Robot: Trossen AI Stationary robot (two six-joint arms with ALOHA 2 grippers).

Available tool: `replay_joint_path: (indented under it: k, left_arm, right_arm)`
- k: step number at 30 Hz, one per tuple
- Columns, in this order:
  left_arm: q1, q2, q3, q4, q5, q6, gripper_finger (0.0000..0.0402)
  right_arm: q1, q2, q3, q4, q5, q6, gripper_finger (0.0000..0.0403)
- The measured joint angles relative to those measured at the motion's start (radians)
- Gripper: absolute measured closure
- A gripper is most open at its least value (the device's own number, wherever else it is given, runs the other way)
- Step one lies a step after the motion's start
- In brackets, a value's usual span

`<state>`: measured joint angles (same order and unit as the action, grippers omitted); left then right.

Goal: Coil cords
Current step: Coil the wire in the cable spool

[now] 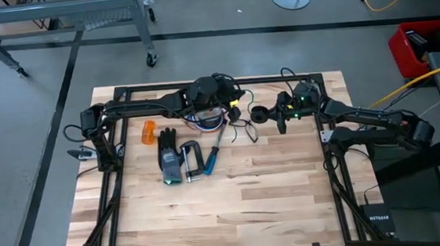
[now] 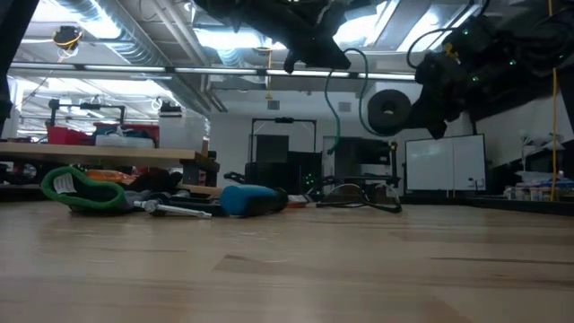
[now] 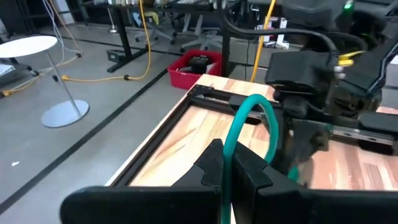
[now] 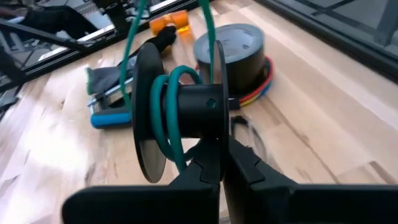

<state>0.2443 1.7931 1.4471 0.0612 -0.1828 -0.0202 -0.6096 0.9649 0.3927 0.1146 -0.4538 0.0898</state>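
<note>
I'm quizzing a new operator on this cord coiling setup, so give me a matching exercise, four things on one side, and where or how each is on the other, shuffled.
Things:
1. teal cord
2. black spool
3. blue-handled screwdriver
4. orange piece

Place or state:
A. lying on the table beside the glove
B. held off the table by the right gripper
C. pinched in the left gripper, running to the spool
D. on the table near the left arm's base

Pairs: 1-C, 2-B, 3-A, 4-D
</note>
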Motion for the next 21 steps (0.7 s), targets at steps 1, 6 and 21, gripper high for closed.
replay_joint_path:
  k: [1, 6, 21]
  left_arm:
    - [0.000, 0.000, 0.000, 0.000, 0.000, -0.001, 0.0401]
    - [0.001, 0.000, 0.000, 0.017, 0.000, -0.005, 0.0401]
    - [-0.042, 0.000, 0.000, 0.102, 0.056, -0.030, 0.0401]
  right_arm:
    - [0.008, 0.000, 0.000, 0.000, 0.000, 0.000, 0.0401]
    - [0.048, 0.007, 0.000, 0.000, 0.074, 0.013, 0.0401]
    - [0.080, 0.229, 0.022, 0.289, 0.230, 0.150, 0.0401]
